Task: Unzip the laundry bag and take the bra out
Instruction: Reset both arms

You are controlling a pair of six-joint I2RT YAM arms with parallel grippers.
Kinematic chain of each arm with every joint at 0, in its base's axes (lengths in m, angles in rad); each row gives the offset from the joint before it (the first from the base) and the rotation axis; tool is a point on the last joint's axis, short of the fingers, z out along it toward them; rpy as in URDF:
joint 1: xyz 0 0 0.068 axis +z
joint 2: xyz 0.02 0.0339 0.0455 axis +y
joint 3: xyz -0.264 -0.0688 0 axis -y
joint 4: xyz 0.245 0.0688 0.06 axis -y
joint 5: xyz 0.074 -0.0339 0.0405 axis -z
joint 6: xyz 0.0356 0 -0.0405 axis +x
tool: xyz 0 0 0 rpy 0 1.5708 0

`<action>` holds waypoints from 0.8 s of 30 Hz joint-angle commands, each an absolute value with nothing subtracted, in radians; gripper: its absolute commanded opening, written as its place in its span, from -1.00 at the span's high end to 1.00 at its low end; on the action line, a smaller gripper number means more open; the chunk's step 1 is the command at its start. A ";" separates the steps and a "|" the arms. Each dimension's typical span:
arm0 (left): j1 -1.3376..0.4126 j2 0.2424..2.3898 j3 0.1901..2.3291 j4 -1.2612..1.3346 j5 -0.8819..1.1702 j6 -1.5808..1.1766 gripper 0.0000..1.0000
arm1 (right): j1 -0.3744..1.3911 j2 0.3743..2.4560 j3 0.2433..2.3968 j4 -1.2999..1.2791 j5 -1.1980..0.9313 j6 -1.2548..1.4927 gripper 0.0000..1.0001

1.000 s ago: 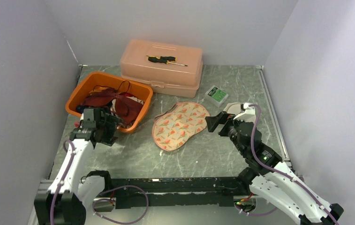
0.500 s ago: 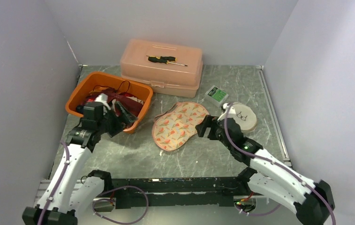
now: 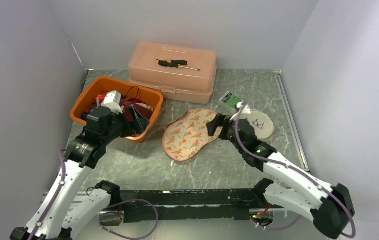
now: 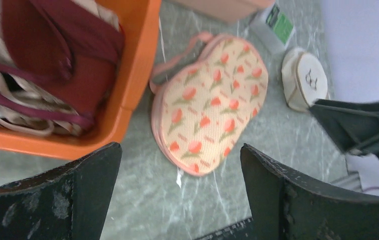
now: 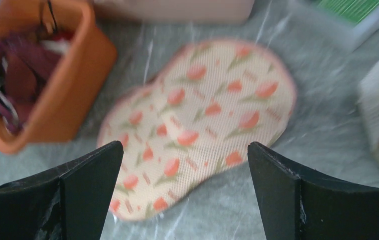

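The laundry bag (image 3: 192, 133) is a flat, closed, bra-shaped mesh pouch with a red tulip print and pink trim, lying mid-table. It also shows in the left wrist view (image 4: 210, 102) and the right wrist view (image 5: 197, 125). A small white tab (image 4: 178, 176) sticks out at its near tip. No bra shows outside or through the bag. My left gripper (image 3: 132, 116) is open and empty above the orange bin's right rim, left of the bag (image 4: 179, 147). My right gripper (image 3: 215, 125) is open and empty well above the bag's right edge (image 5: 184, 145).
An orange bin (image 3: 93, 91) of maroon and beige garments stands left of the bag. A pink lidded box (image 3: 172, 75) with a screwdriver (image 3: 177, 63) on it sits behind. A green-and-white packet (image 3: 231, 101) and a round white pouch (image 3: 261, 125) lie right of the bag.
My right gripper has shifted slightly left above the bag's right edge. My left arm has risen and reached forward and right, over the bin's near-right corner.
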State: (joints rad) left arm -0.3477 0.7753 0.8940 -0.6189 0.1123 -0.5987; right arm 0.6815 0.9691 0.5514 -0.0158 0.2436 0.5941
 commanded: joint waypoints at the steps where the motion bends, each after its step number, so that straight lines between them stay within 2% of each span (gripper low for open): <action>1: -0.351 0.759 0.980 -0.597 -0.048 -0.480 -0.88 | 0.685 0.827 0.675 -0.145 0.568 0.575 -1.00; 6: -0.349 0.832 1.012 -0.549 -0.086 -0.448 -0.88 | 0.686 0.833 0.884 -0.471 0.754 0.697 -1.00; 9: -0.350 0.873 1.019 -0.533 -0.154 -0.497 -0.88 | 0.689 0.812 0.951 -0.550 0.790 0.699 -1.00; 14: -0.351 0.943 1.052 -0.532 -0.184 -0.593 -0.88 | 0.693 0.713 0.960 -0.494 0.807 0.611 -1.00; 19: -0.350 0.990 1.055 -0.508 -0.132 -0.556 -0.87 | 0.693 0.619 0.882 -0.382 0.765 0.566 -1.00; 24: -0.348 0.960 1.013 -0.508 -0.146 -0.542 -0.88 | 0.693 0.635 0.865 -0.415 0.764 0.593 -1.00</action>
